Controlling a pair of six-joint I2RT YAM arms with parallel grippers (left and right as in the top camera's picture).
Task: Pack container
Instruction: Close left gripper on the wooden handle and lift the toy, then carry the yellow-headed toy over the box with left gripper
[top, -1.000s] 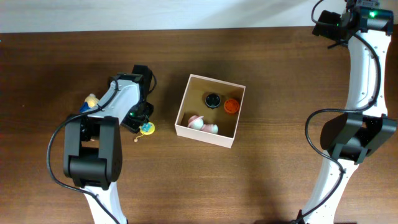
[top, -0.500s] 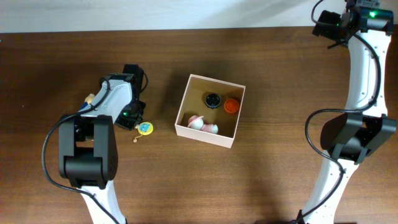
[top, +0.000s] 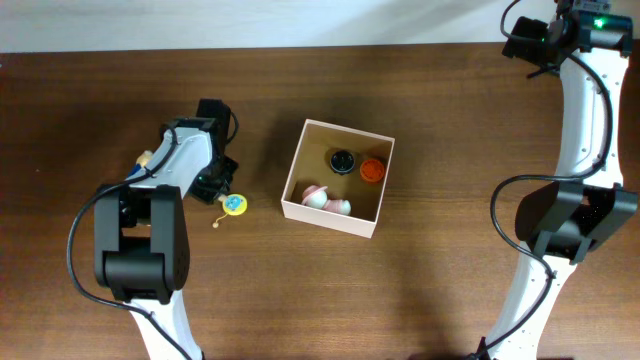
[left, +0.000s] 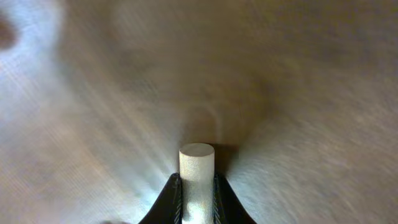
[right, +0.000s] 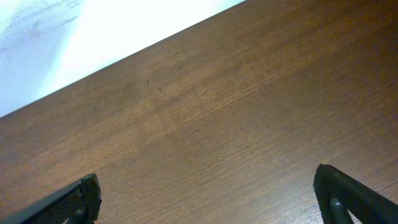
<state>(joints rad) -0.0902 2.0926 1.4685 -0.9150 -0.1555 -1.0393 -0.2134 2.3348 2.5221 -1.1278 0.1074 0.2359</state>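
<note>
Your L gripper is clamping jaws on a pale cylinder, prob. bound for the container; R gripper is idling, jaws apart.

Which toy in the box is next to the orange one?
The black round one, right beside the orange toy. The pink-and-white ones lie apart, by the box's opposite wall.

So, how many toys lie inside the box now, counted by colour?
black toy: 1
orange toy: 1
pink-and-white toys: 2
Total inside the box: 4
</note>
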